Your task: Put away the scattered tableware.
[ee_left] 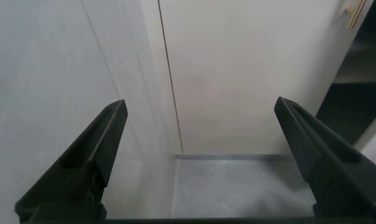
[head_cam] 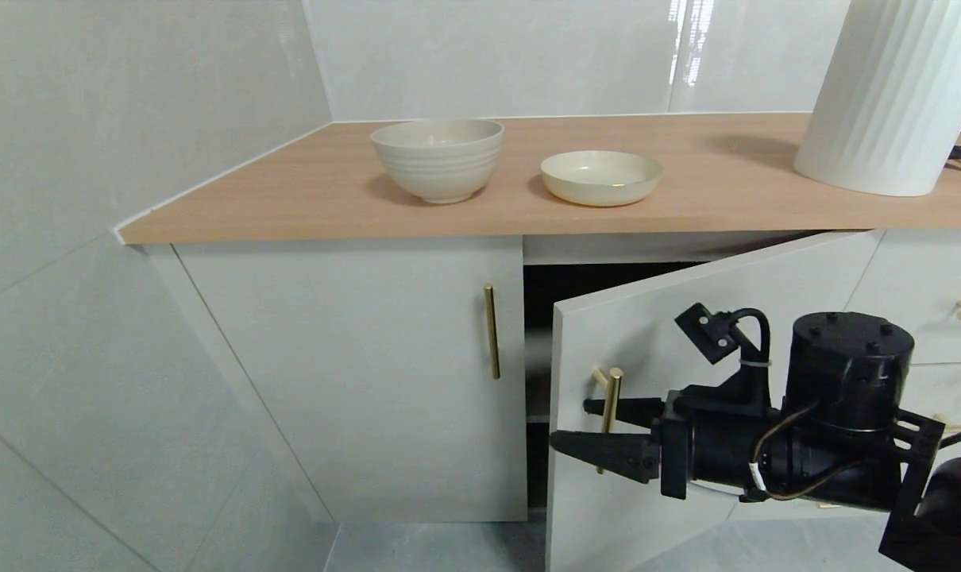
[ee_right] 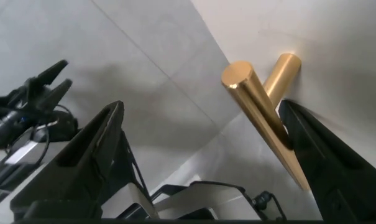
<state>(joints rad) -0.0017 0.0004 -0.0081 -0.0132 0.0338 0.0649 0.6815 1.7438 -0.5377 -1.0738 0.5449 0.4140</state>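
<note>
Right gripper (head_cam: 574,425), fingers spread, straddles the brass handle (head_cam: 612,389) of the open cabinet door (head_cam: 687,318), perhaps touching it. Left gripper (ee_left: 200,109) gapes wide before the shut door (ee_left: 250,74). Bowl (head_cam: 438,159) and dish (head_cam: 601,176) sit side by side near the countertop's (head_cam: 290,199) front edge.

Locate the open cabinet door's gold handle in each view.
Head view: open door's handle, low right of centre, straddled by the right gripper.
Right wrist view: same handle, close against one finger.
Left wrist view: the gold bar is the closed door's handle instead.
Shared landmark: that closed door's handle, head view centre.
</note>
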